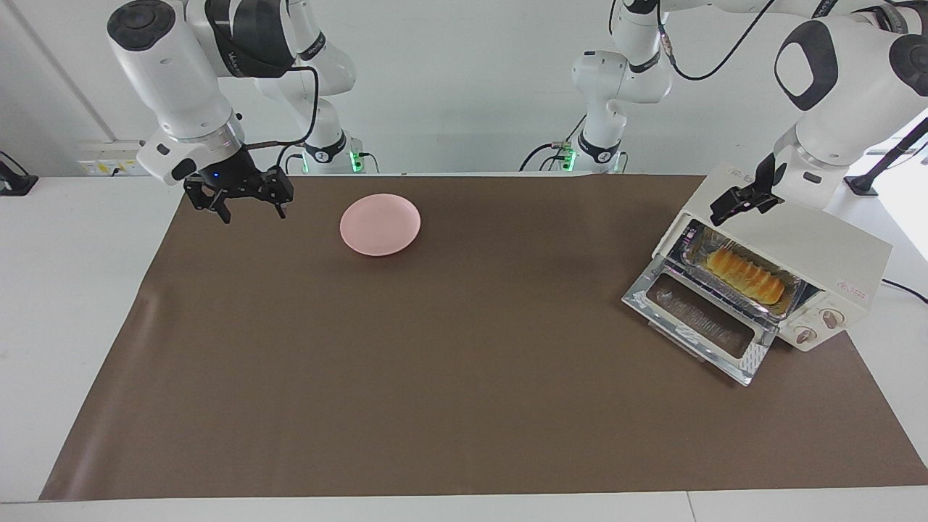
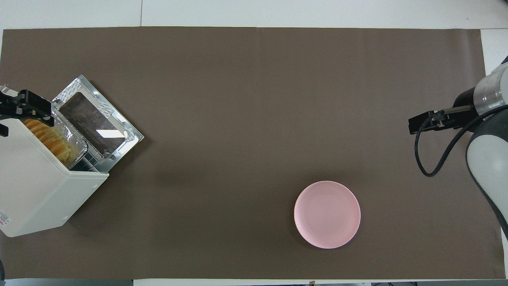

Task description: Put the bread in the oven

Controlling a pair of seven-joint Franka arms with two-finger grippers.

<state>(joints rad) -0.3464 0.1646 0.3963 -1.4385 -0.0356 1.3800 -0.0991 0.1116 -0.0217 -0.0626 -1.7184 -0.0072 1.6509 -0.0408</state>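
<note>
Nearby, pink plate (image 1: 380,224) well clear of oven (image 1: 834,267) — bread (image 1: 747,275) inside, door down; both grippers' jaws open, empty.

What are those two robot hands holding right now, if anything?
Nothing. The left gripper hangs open over the oven, apart from the bread; the right gripper waits open and empty.

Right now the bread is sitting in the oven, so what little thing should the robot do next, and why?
Probably reach the left gripper down to the open glass door and start swinging it shut. The bread already lies on the foil tray inside the oven, and the gripper hangs open and empty above it. The right gripper waits near the plate.
</note>
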